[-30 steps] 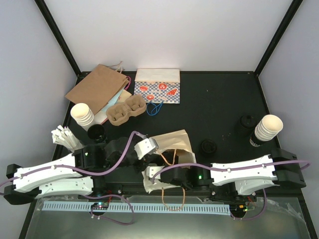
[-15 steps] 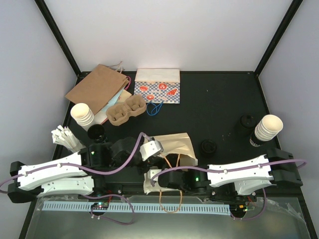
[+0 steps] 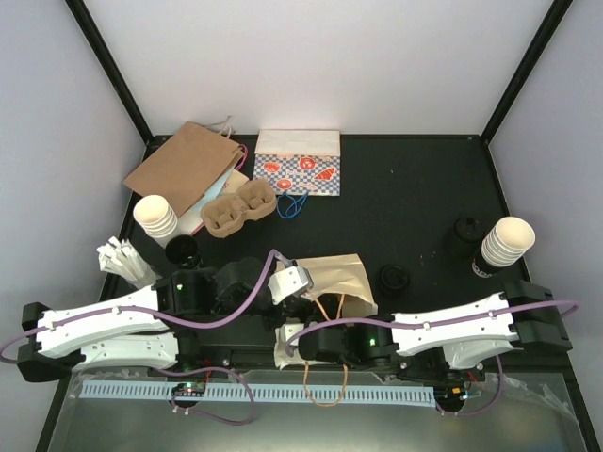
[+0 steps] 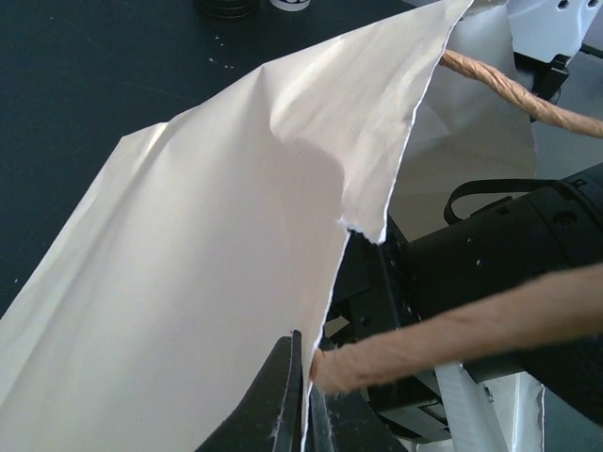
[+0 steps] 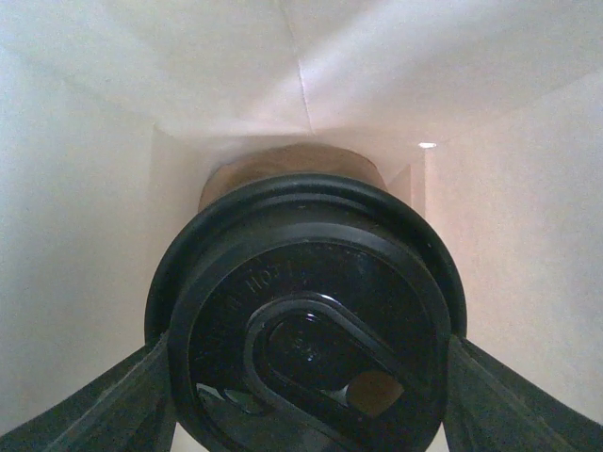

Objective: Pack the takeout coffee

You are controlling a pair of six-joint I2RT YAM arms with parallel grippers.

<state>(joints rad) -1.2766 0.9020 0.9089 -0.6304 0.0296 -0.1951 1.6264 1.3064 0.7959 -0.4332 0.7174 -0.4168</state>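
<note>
— Two arms crowd the cream bag point(image 3: 344, 276) on the worktop point(image 3: 415, 198)?
— Yes. The left pincer point(image 4: 303, 391) nips its ragged edge tight; a tug could tear it.
— The right pincer point(image 5: 306, 377) clasps the takeout coffee point(image 5: 306, 320) inside; tipped, it leaks.

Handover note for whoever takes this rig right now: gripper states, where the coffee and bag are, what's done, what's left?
Left gripper: shut on the mouth edge of the cream paper bag, holding it open.
Right gripper: gripping the takeout coffee, deep inside the bag.
Done: coffee is between the bag walls.
Left: probably seat it, release, back the right arm out, then let go of the bag.
</note>
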